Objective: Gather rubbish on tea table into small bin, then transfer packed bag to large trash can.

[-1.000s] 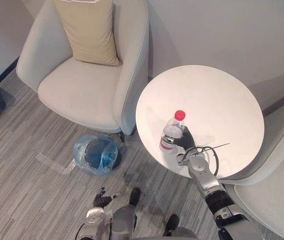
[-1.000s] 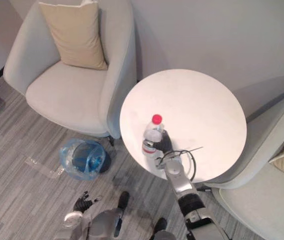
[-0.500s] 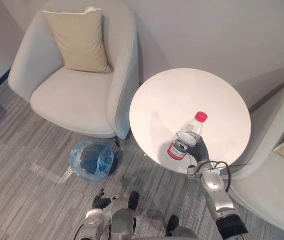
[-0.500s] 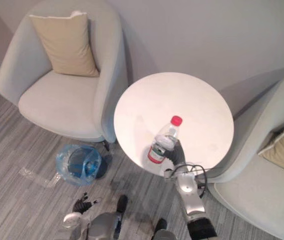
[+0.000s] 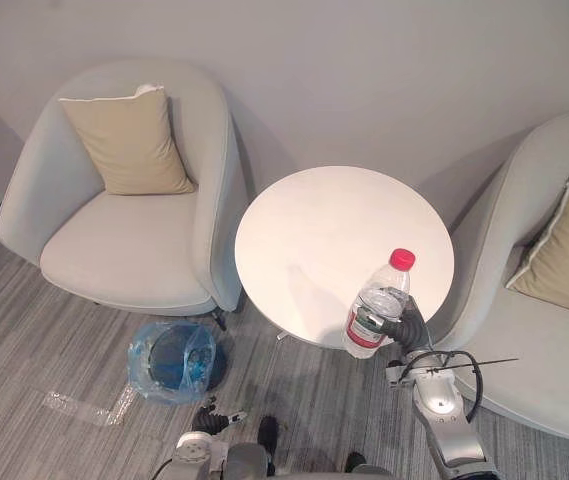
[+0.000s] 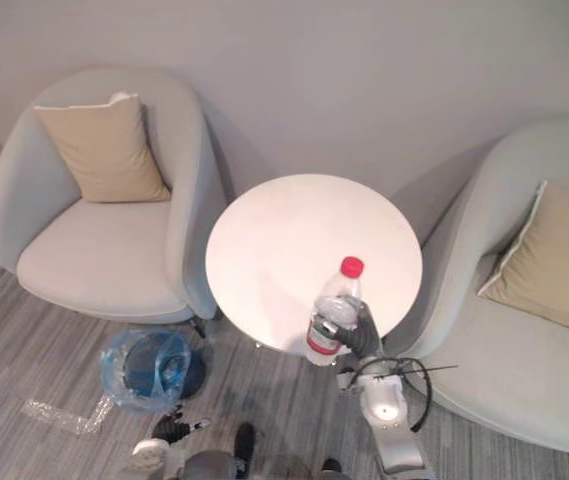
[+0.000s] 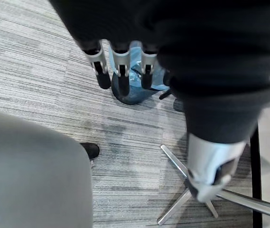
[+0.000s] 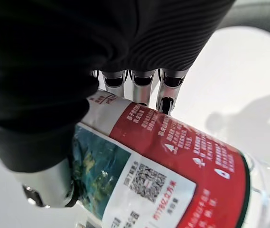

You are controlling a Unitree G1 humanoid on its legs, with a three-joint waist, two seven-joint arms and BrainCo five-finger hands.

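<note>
By the tea table (image 5: 309,225), right hand (image 5: 408,327) round bottle (image 5: 372,312).

The round tea table (image 5: 334,225) stands in the middle. At its 9 o'clock is an armchair (image 5: 114,255) with a cushion (image 5: 129,145) leaning in it; at its 3 o'clock, a second armchair (image 5: 539,350) with a second cushion (image 5: 564,250). The small bin (image 5: 149,365) stands on the floor at the table's 7 o'clock. The water bottle (image 5: 374,310), in the right hand (image 5: 410,327), is at the table's 5 o'clock edge.
</note>
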